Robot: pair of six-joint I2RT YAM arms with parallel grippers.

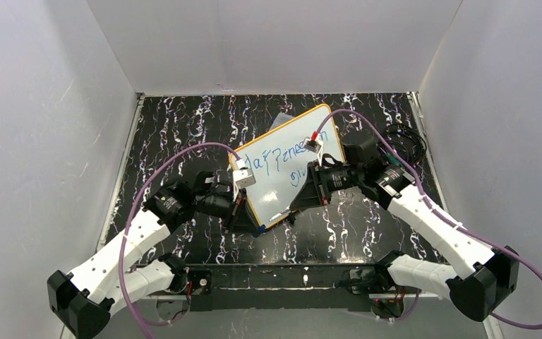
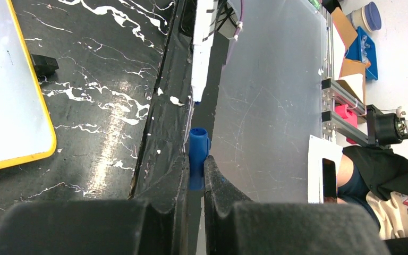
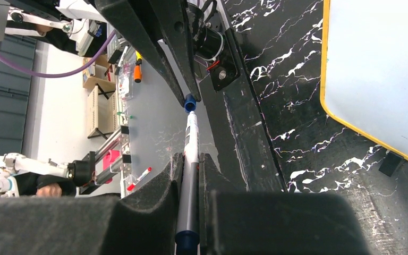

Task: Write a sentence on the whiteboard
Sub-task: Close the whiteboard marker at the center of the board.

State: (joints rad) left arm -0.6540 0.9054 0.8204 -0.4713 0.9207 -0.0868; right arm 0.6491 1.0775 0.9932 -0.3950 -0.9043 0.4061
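Note:
The whiteboard [image 1: 303, 141] lies tilted mid-table, orange-framed. The sentence [image 1: 282, 159] on it is blue handwriting in two lines. My left gripper [image 1: 248, 220] is off the board's near corner, shut on a blue marker cap [image 2: 198, 151]. My right gripper [image 1: 298, 205] faces it, shut on the marker [image 3: 191, 159], white and grey barrelled. The marker's tip points at the cap's open end with a small gap in the left wrist view [image 2: 199, 64]. The cap [image 3: 190, 102] sits right at the tip in the right wrist view. Board corners show in both wrist views [image 2: 10, 95] [image 3: 377, 69].
A clear plastic piece [image 1: 282, 120] pokes out behind the board's far edge. Dark cables [image 1: 404, 138] lie at the back right. A small black block [image 2: 45, 64] sits on the mat near the board's corner. The table's near rail [image 1: 282, 277] runs just below both grippers.

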